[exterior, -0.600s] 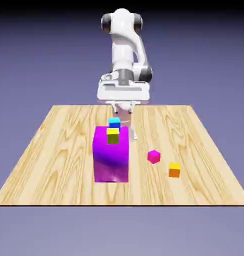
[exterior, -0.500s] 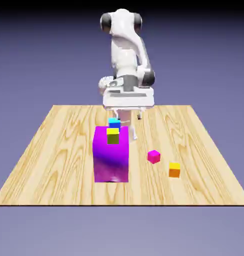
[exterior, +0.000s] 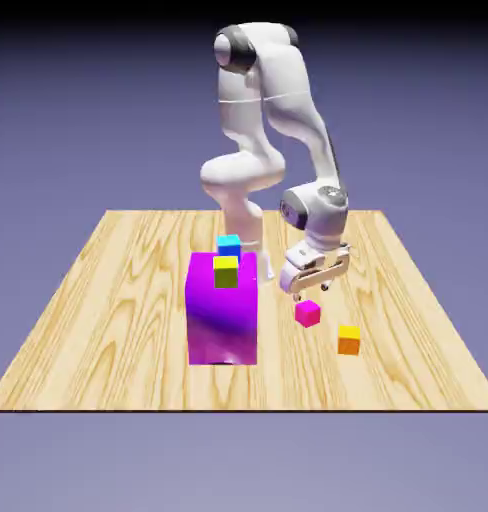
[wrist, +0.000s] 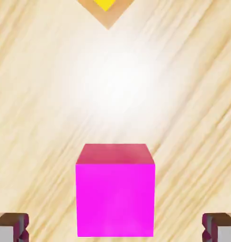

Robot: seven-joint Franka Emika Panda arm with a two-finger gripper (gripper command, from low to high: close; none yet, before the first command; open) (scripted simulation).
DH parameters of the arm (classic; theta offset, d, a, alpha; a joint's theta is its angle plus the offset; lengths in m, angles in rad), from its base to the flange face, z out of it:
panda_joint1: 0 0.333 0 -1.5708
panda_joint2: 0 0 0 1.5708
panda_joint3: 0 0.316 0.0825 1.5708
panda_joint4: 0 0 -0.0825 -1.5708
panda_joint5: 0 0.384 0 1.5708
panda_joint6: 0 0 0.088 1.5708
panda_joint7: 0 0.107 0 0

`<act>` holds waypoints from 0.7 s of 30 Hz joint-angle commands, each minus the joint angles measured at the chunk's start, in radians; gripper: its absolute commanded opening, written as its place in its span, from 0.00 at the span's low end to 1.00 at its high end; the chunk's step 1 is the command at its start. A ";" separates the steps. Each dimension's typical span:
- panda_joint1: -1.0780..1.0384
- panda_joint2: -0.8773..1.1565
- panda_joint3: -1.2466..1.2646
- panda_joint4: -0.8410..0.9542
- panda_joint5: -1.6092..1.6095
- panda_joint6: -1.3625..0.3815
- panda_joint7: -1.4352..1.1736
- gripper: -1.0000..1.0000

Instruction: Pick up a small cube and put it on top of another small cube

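Observation:
The small magenta-pink cube (exterior: 307, 313) rests on the wooden table (exterior: 108, 300), right of centre in the exterior view. My gripper (exterior: 308, 294) hovers just above it, tilted, jaws open and holding nothing. In the hand view the cube (wrist: 115, 191) fills the lower middle, and the grey fingertips (wrist: 11, 228) sit wide apart at both bottom corners, clear of its sides. A small orange-and-yellow cube (exterior: 349, 340) lies a little nearer the front right; its corner (wrist: 106, 9) shows at the hand view's top edge.
A large purple-magenta block (exterior: 223, 310) stands to the exterior view's left of the gripper. A small yellow-and-olive cube (exterior: 225, 271) sits on top of it, and a small cyan-and-blue cube (exterior: 229, 244) shows just behind.
The arm has swung from behind the large block toward the exterior view's right and come down, so the hand now hangs directly over the magenta-pink cube. No cube has moved.

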 commanded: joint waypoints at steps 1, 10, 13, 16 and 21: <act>0.003 0.036 -0.003 0.003 -0.003 0.033 0.002 0.50; 0.013 0.201 -0.017 0.016 -0.016 0.185 0.011 0.00; 0.006 0.092 -0.008 0.007 -0.007 0.085 0.005 0.00; 0.000 -0.017 0.001 -0.001 0.001 -0.015 -0.001 0.00; -0.033 -0.142 -0.020 0.018 -0.027 -0.153 -0.091 0.00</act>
